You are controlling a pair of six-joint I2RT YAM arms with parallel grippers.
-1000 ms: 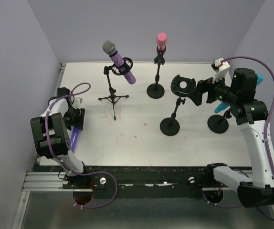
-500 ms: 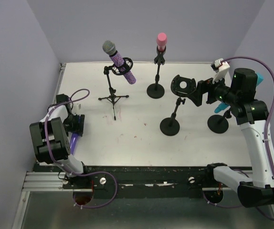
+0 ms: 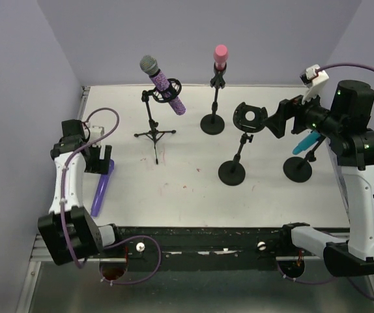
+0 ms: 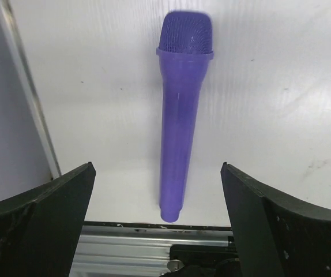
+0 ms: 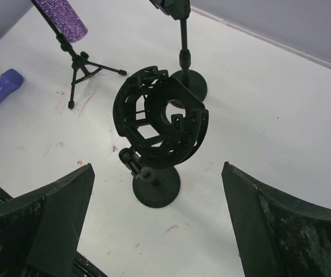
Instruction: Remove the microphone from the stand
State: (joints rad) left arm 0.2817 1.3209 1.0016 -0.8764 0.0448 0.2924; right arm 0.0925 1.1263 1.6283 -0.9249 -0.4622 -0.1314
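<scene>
Entry: risk check.

- Purple microphone (image 4: 180,115) lies flat on the tabletop (image 3: 193,189) at the near left, grille pointing far, close to the left rail. It touches no stand.
- Left pincer (image 3: 99,160) hovers above it, spread wide, with 1 finger on either side and neither in contact.
- Right pincer (image 3: 275,120) is also spread and holds nothing. It faces the empty shock-mount stand (image 5: 160,124).

We judge the removal essentially done. Risks from here:

1. The microphone body is round, so any brush from the left fingers or the cable loop as the arm withdraws could roll it toward the rail.
2. The right pincer is near the empty mount, and a forward drift would tip that top-heavy stand.
3. The teal microphone (image 3: 304,142) stands just beside the right arm, and a careless retreat could knock it over.
4. The glitter microphone (image 3: 164,85) and the pink microphone (image 3: 220,55) sit well apart from both arms. We rate that risk low.
</scene>
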